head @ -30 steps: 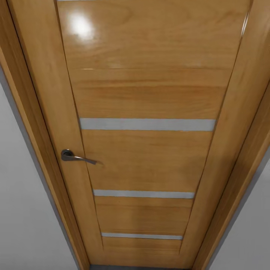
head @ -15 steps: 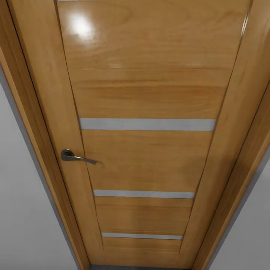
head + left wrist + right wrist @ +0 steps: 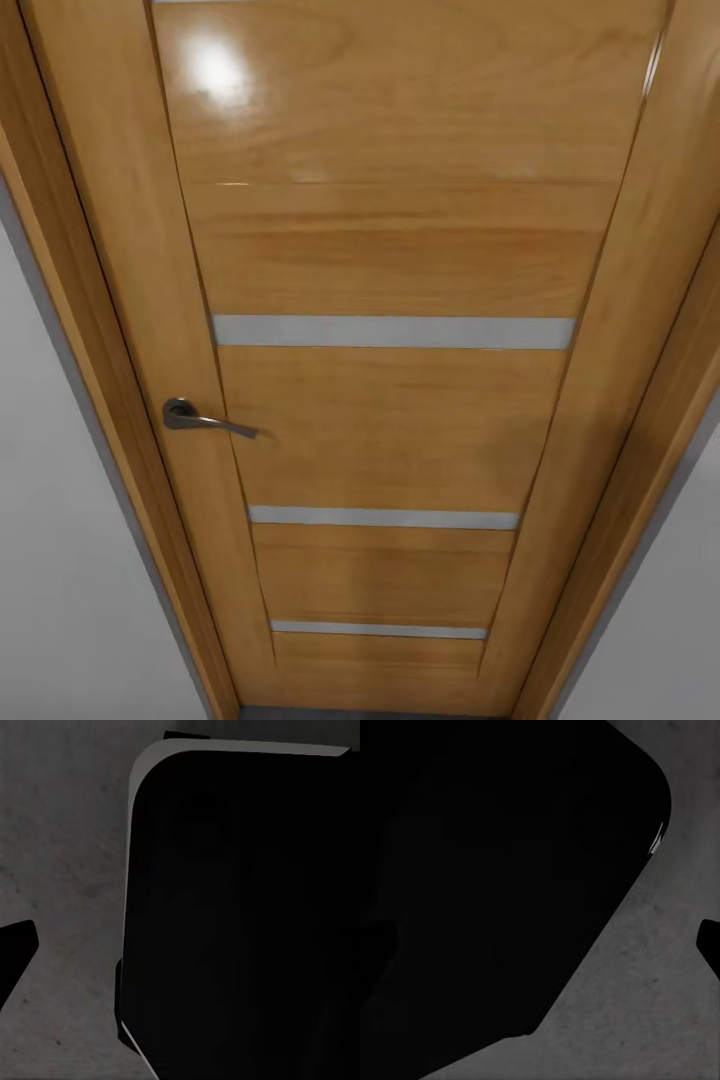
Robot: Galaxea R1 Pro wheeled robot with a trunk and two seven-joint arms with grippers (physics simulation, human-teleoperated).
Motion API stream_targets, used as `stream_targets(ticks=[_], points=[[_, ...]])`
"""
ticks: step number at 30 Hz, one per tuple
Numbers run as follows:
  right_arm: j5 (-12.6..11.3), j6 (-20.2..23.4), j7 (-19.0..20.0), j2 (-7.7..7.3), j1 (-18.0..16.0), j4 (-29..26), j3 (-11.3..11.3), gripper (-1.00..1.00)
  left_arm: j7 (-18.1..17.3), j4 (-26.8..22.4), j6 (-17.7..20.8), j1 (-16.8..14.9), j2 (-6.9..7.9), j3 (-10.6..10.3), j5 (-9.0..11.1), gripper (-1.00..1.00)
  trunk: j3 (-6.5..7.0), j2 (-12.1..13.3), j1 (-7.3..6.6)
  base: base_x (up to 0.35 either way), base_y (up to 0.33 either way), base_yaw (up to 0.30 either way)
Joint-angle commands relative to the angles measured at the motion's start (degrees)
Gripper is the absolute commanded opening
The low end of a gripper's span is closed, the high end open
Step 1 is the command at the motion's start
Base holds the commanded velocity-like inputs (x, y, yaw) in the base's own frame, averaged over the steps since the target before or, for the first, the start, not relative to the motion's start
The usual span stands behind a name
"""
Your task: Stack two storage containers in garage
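Honey-wood door point(image 3: 390, 400) — edges cropped

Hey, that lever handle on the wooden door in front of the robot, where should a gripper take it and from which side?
Grip the door handle on its slim lever bar, near the free tip, not the round base by the door's left edge. The bar runs roughly level toward the door's middle, so I would come straight at the door, with one finger above the bar and one below.
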Motion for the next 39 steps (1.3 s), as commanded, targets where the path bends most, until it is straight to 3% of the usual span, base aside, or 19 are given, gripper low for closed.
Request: stream_targets(ticks=[1,39], points=[[-0.03,-0.19,0.01,0.0,-0.01,0.01,0.08,1.0,-0.02,0.0,-0.38,-0.01,0.0,0.0,0.6,1.0,-0.04,-0.02,0.0,0.0,0.0,0.0],[0.5,-0.37,0.01,-0.06,-0.01,0.04,0.08,1.0,-0.02,0.0,-0.97,-0.01,-0.05,0.0,0.58,1.0,-0.04,-0.02,0.0,0.0,0.0,0.0]])
